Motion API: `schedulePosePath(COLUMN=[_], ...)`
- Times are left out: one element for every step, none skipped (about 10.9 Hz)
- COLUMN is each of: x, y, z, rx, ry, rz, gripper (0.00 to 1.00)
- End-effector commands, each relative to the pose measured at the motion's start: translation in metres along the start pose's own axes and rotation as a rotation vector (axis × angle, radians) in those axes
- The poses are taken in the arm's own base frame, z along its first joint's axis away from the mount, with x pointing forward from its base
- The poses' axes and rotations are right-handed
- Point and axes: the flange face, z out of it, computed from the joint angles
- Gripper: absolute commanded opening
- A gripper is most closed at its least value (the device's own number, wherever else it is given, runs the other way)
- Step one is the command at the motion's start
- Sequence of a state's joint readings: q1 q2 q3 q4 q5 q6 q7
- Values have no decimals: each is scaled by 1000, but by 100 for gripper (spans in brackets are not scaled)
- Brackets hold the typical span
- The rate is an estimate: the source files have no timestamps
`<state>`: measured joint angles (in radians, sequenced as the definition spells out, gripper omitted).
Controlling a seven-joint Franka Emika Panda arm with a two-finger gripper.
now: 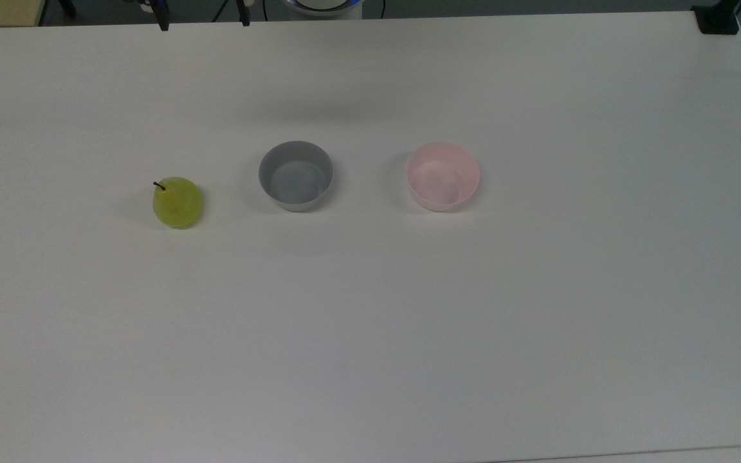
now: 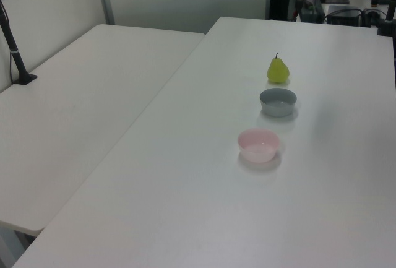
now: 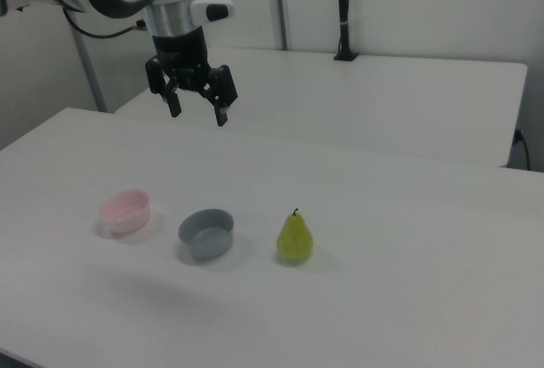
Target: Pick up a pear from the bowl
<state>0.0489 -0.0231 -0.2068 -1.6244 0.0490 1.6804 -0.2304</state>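
In the right view, the near stretch of the white worktop (image 3: 382, 317) is bare, with wide open room in front of the row of things. Next comes that row, evenly spaced and well apart: the pear (image 3: 295, 238) at the right view's right, the grey bowl (image 3: 206, 233) in the middle, the pale pink bowl (image 3: 126, 212) at the right view's left. The pear stands upright on the worktop itself, stem up, inside neither bowl; both bowls look empty in the top view, where the pear (image 1: 177, 202) lies at the top view's left, the grey bowl (image 1: 295, 175) is central and the pink bowl (image 1: 442, 176) is to the top view's right.

The pear looks small, rounded and smooth-skinned, so I judge it light and rigid but apt to slip or roll if pinched off-centre. The broad lower belly is the sound place to grip, from above, fingers either side, clear of the thin stem.

In the right view, the pincer (image 3: 197, 113) hangs high over the worktop's near part, fingers pointing down, spread wide and holding nothing. It is well apart from the pear, with nothing between to obstruct a descent. All three things stand well clear of the worktop's edges.
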Motion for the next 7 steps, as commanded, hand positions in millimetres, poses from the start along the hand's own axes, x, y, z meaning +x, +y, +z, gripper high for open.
schedulePosePath(x=[-9,-8,-7,-6,-6,-6,-5], y=[3,3,1,0,-1,-3,-4], z=[-6,-5,-4,-2,-2,-1,-1], rx=[10,11,11,11,10,10,10], ry=[-6,-8,-5,-8,-8,-10,-10], rz=[8,11,12,13,12,9,7], gripper=[100,100,100,100,100,100,100])
